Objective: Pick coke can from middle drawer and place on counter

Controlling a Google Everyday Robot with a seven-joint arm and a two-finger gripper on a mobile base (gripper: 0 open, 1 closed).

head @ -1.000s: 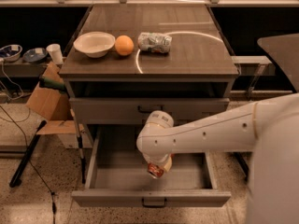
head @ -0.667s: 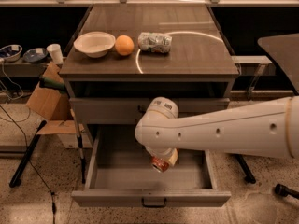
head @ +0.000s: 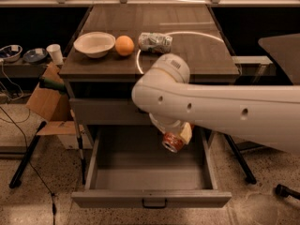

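Camera view: we have only this one, looking down on the cabinet front.
Gripper: the gripper point(head: 176, 138) hangs under the arm point(head: 211, 109), above the open drawer point(head: 150, 198), fingers clamped on the coke can point(head: 171, 143).
Coke can: tilted, silver end towards us, held clear of the drawer floor and below the counter point(head: 197, 50) edge.
Change: a second ago we saw the coke can low in the tray; now it rides higher and nearer the cabinet face.
Meaning: we judge the pick done and the lift under way; placing remains.
Counter: a bowl point(head: 94, 43), an orange point(head: 124, 45) and a pale can point(head: 155, 42) sit left of centre; the right side offers room.
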